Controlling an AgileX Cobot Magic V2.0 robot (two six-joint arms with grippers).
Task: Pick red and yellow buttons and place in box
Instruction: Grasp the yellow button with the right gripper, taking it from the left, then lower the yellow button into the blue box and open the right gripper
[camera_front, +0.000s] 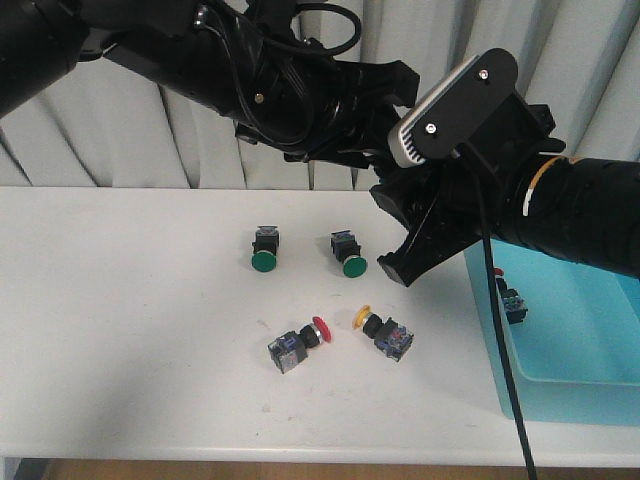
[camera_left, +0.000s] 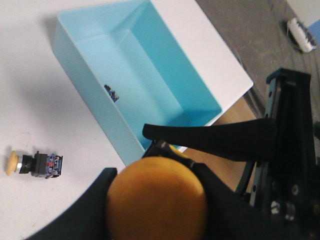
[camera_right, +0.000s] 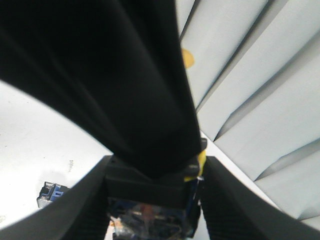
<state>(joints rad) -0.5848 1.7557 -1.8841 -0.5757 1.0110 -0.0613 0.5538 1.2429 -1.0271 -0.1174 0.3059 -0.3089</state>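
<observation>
red button (camera_front: 300, 345) and loose yellow button (camera_front: 385, 333) lying on table, apart from box (camera_front: 600, 395) | left pincer (camera_left: 152, 182) clamped on held yellow button (camera_left: 156, 207), aloft short of box | right pincer (camera_front: 402, 262) crowding close, grip unreadable | risk: arms collide, held button knocked loose, falls outside box

Two green-capped push-button switches on a white table, pleated curtain behind.

The left green button (camera_front: 264, 249) and the right green button (camera_front: 348, 253) lie near each other on the white table (camera_front: 120, 330), caps pointing toward the table's near edge. A pale grey pleated curtain (camera_front: 110, 130) hangs behind the table's far edge. Beyond the table's end, grey floor (camera_left: 250, 35) shows.
</observation>
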